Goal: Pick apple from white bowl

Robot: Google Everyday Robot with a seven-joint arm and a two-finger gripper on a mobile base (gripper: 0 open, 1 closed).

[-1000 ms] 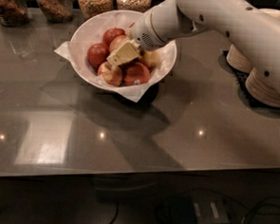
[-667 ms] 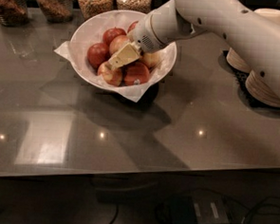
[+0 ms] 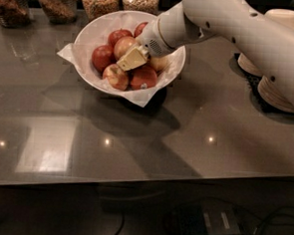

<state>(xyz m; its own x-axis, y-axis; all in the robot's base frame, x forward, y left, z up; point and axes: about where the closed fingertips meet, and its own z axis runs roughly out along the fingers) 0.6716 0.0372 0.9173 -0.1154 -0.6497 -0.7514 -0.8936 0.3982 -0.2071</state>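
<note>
The white bowl (image 3: 89,33), lined with crumpled white paper, stands at the back middle of the grey table and holds several apples. The apple (image 3: 122,44), pale with a red blush, lies near the bowl's middle among smaller, darker red apples (image 3: 102,57). My gripper (image 3: 132,58) comes in from the right on the white arm (image 3: 232,25) and is down inside the bowl. Its beige tip lies against the near right side of the pale apple and hides part of it.
Several glass jars (image 3: 54,1) of dry food line the back edge behind the bowl. Stacked beige disposable bowls (image 3: 281,93) sit on a dark mat at the right. The table's front edge (image 3: 133,181) runs across the lower part of the view.
The gripper has sunk slightly lower among the apples. The bowl and apples have not visibly moved.
</note>
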